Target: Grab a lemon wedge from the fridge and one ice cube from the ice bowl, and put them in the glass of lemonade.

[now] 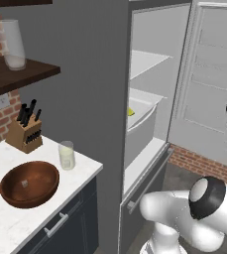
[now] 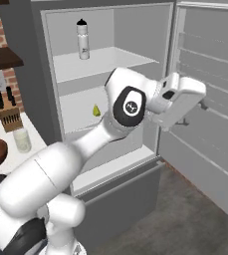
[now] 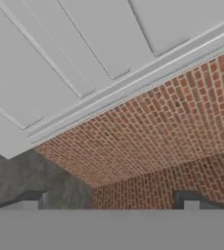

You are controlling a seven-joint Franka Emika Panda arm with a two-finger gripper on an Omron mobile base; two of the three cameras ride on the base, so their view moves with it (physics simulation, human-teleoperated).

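The fridge [image 2: 105, 79] stands with its door swung wide to the right, which leaves the white shelves bare to the arm and lets it reach in from the front. The table [image 1: 6, 223] runs off to the left of the fridge, and it carries the things that take no chilling. The ice bowl [image 1: 29, 184] sits near the front of the table, broad and shallow, so a cube can be lifted straight up out of it. A small pale cube shows on its floor. The knife block [image 1: 25, 133] stands far back by the brick wall, out of the way of any reach.

The glass of lemonade [image 1: 66, 155] stands upright just beyond the bowl, near the table edge that meets the fridge, handy to both sources. A white bottle [image 2: 83, 39] stands on the top shelf.

The tool [image 3: 111, 202] is up by the open door, turned toward the door panel and brick wall rather than the shelves. Its fingers stand fully apart and hold nothing, ready for a small piece.

The lemon wedge [image 2: 96, 110] lies on the middle shelf, left of the arm's elbow, well apart from the tool. I judge the reach for it has yet to start.
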